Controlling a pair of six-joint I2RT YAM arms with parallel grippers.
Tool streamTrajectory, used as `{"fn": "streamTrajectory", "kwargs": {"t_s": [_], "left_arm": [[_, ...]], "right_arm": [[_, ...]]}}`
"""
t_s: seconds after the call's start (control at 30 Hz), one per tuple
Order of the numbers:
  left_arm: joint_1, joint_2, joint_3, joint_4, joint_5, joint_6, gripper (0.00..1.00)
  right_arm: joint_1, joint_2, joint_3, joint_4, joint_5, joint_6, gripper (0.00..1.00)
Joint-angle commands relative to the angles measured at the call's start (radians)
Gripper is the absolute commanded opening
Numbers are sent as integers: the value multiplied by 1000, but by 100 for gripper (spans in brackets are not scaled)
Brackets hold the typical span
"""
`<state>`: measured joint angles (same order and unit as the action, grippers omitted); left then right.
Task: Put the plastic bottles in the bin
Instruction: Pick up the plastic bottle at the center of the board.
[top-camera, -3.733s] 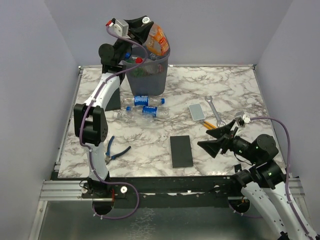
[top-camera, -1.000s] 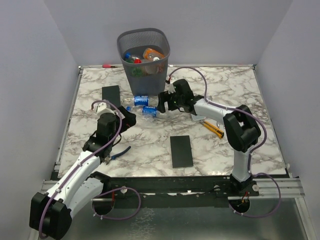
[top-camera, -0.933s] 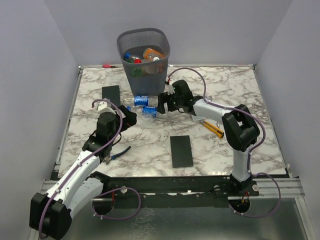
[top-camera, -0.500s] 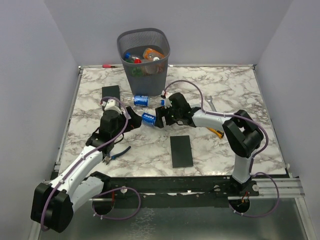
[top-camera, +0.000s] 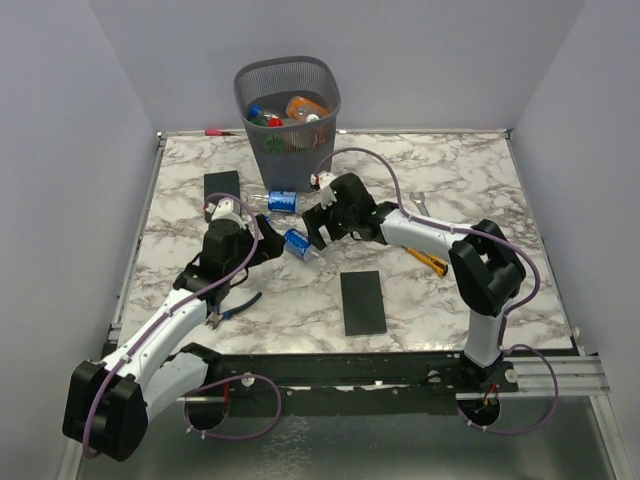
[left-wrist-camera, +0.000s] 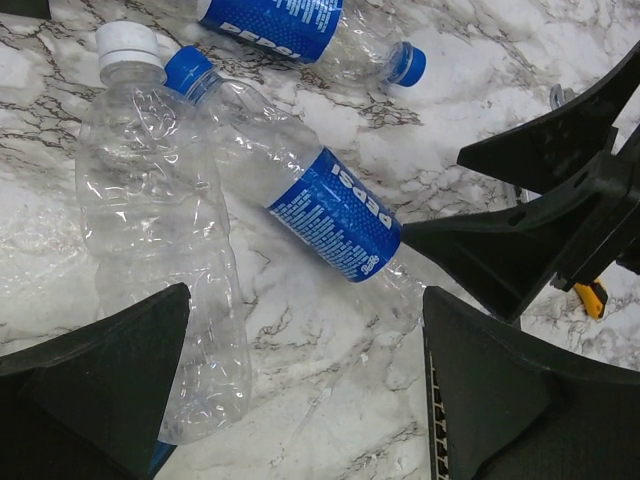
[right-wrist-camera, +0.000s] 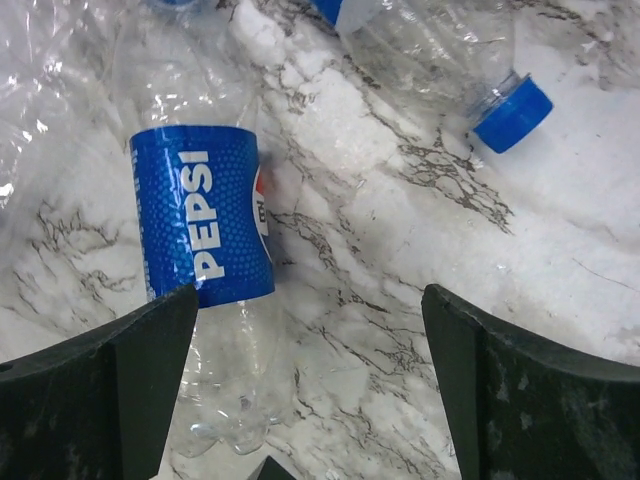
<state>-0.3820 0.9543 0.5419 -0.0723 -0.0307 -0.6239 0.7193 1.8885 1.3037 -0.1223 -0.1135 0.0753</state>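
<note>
Right gripper sits farther back than before, off the Pepsi bottle; we see it and left gripper wide, empty. Bottle lies on marble table between them, near of bin.

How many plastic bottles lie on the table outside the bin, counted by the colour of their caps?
Blue cap: 2, the Pepsi bottle by the bin and the Pepsi bottle nearer the front
White cap: 1, the clear bottle without a label
Total: 3
</note>
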Motion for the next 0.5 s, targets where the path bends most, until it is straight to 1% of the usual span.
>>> {"fn": "streamTrajectory", "kwargs": {"t_s": [0.0,0.1,0.17,0.3,0.47], "left_arm": [[-2,-8,22,-31,-7,13,99],[-3,-11,22,-31,-9,13,99],[-3,-12,23,-32,-10,12,99],[-3,-17,21,-31,-9,10,99],[-3,-11,24,-32,-6,5,99]], "right_arm": [[26,34,33,-107,-66,-160,98],[42,58,75,-161,-124,-171,98],[68,72,93,-185,-116,-174,98],[91,59,76,-162,-132,-125,98],[130,100,74,-193,-92,-100,96]]}}
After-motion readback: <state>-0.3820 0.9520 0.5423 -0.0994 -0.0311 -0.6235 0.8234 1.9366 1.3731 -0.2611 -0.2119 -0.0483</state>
